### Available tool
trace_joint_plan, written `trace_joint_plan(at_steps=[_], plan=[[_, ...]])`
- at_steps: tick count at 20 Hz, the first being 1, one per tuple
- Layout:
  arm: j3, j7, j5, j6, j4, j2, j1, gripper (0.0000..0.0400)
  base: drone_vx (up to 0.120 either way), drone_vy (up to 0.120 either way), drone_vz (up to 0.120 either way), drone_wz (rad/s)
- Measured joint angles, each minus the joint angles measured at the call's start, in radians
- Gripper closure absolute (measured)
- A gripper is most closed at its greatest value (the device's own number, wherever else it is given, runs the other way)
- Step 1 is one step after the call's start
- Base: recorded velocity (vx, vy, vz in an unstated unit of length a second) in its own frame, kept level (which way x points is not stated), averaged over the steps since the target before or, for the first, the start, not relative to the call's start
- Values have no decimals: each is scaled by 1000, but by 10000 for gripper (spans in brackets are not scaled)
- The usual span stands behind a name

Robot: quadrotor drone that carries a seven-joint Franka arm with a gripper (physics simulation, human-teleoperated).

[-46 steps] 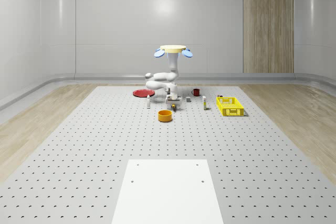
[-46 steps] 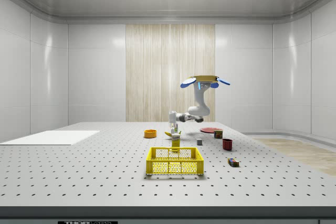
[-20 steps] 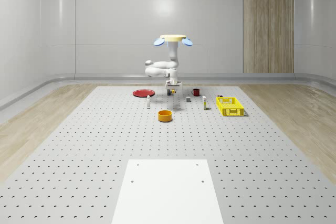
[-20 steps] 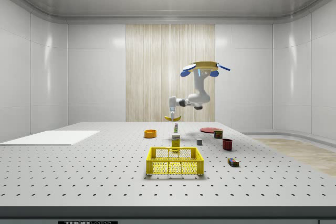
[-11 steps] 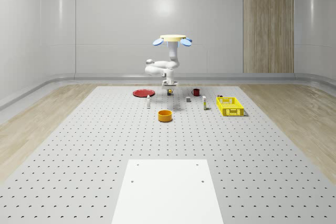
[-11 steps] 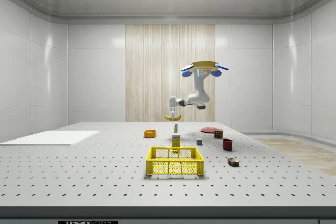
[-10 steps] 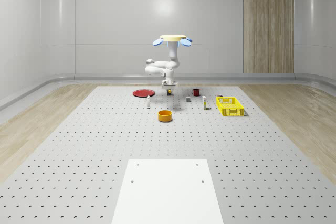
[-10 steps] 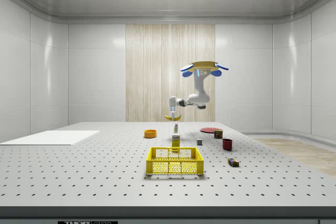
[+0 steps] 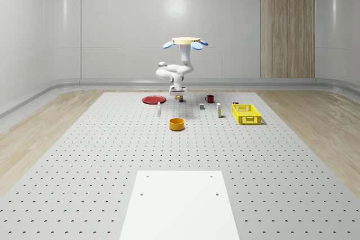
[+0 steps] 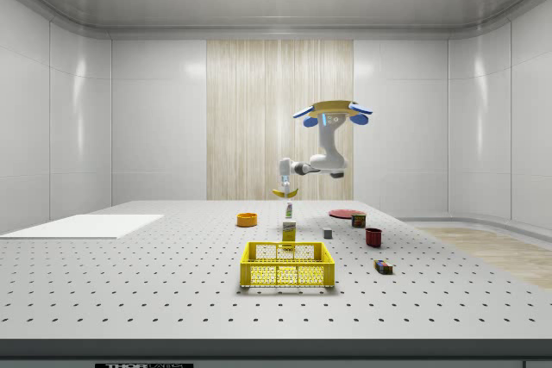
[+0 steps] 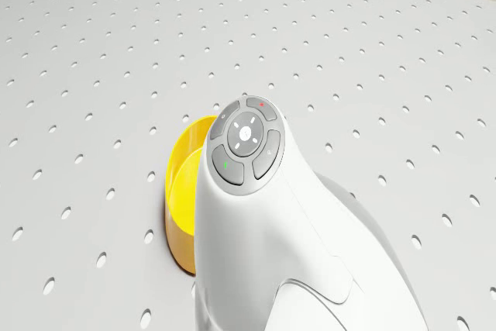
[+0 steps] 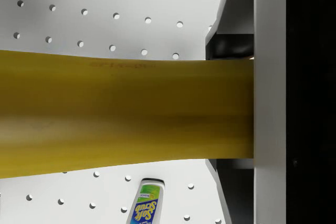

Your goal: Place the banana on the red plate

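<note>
**A:** Wrist view first: what did the tool [image 12: 247, 111] have?

**B:** It was clamped on the banana [image 12: 121, 111], a smooth, matte yellow bar running across between the dark, flat-sided fingers [image 12: 270, 98]. Below it lay the white perforated counter [image 12: 105, 14] and the top of a cleanser bottle [image 12: 147, 203] with a blue and yellow label.

**A:** And from the side?

**B:** In the side view the tool [image 10: 284, 183] hung well above the counter [image 10: 129, 273], with the curved banana [image 10: 285, 193] just under it, in the air over the bottle [image 10: 289, 210]. The arm bent back to the drone [image 10: 332, 112], which hovered high with its blue rotors spread.

**A:** Where was the red plate?

**B:** Flat and round on the counter, toward the side view's right of the banana [image 10: 343, 213]; in the whole-scene view the red plate [image 9: 153, 99] lay to the left of the tool [image 9: 178, 95], near but apart.

**A:** Room around it?

**B:** An orange bowl [image 9: 177, 123] stood nearer the camera, a dark red mug [image 9: 210, 98] and a yellow mesh crate [image 9: 246, 113] to the right. The plate sat near the counter's far edge, with bare counter on its left.
</note>
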Motion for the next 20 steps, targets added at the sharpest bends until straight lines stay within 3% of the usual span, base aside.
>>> trace_joint_plan(at_steps=[20], plan=[[7, -589, 18, 54, 1, -54, -10, 207, 0, 0, 0, -300]])
